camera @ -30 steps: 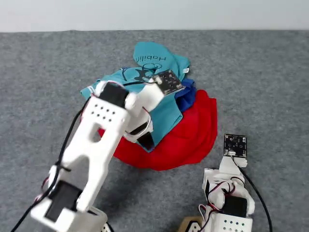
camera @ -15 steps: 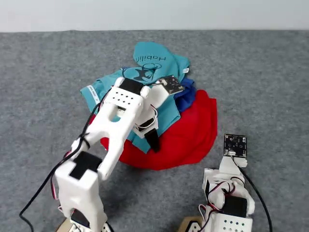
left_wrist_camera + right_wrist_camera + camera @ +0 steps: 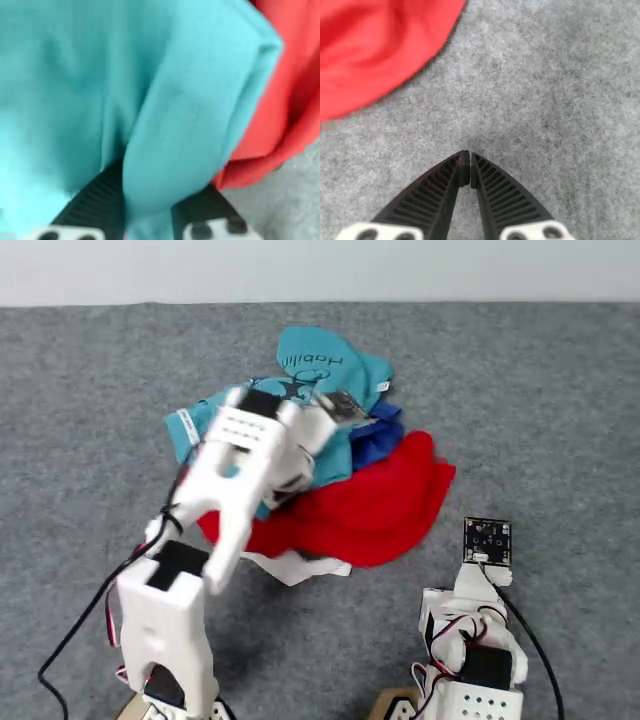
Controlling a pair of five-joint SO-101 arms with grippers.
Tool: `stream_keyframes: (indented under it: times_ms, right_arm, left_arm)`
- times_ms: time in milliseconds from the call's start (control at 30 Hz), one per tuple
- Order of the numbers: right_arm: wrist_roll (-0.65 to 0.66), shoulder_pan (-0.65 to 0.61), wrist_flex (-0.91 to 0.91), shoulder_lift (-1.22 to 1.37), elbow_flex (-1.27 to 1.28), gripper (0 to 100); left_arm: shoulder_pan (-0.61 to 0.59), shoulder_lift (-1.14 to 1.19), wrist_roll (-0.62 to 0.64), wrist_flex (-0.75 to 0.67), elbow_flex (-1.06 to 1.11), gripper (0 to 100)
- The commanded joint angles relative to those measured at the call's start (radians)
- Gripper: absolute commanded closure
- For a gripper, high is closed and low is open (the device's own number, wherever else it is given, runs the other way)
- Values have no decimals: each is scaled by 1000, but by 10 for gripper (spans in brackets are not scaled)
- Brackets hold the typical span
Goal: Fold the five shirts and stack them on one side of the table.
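The left gripper is clamped on a thick fold of the teal shirt. The cloth fills the gap between its two black fingers and drapes over their tips, so the jaws are held a little apart by the fabric alone. Right beside that pinched fold, on one side of the gripper, lies the red shirt, touching the teal, with a sliver of the grey table covering past it.

From above, the left arm stretches over the heap, its gripper end down on the teal shirt. The dark blue shirt bunches just beyond that end, between teal and red. The red shirt spreads beneath and toward the other arm, and a white shirt pokes out from under its near edge, close to the left arm's base.

The right gripper is closed on nothing, its fingertips touching above bare grey table covering. The red shirt lies ahead of those tips and off to one side, apart from them. The right arm sits folded back, near the heap's edge.
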Motion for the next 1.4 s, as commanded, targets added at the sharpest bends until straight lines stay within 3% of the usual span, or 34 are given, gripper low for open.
stream_keyframes:
  times_ms: [0,233,500,733,900,1067,1300,1367]
  right_arm:
    - [11,-1,5,-10,15,988]
    - [11,-1,5,-10,15,988]
    - [11,-1,5,-10,15,988]
    - [11,-1,5,-10,15,988]
    - [11,-1,5,-10,15,988]
    - [11,-1,5,-10,15,988]
    - [11,-1,5,-10,15,988]
    - [11,-1,5,-10,15,988]
  left_arm:
    - [-163,-75,-5,58,-182,997]
    - [-450,-301,-8,58,-325,997]
    - [-827,-423,-12,52,-338,997]
    - [-1134,-427,-12,-84,-325,997]
    - [-1192,-400,-20,-167,-242,996]
    - [-1169,-368,-152,-170,-179,972]
    - [-1168,-370,-153,-170,-156,667]
    - [-1168,-373,-124,-172,-159,619]
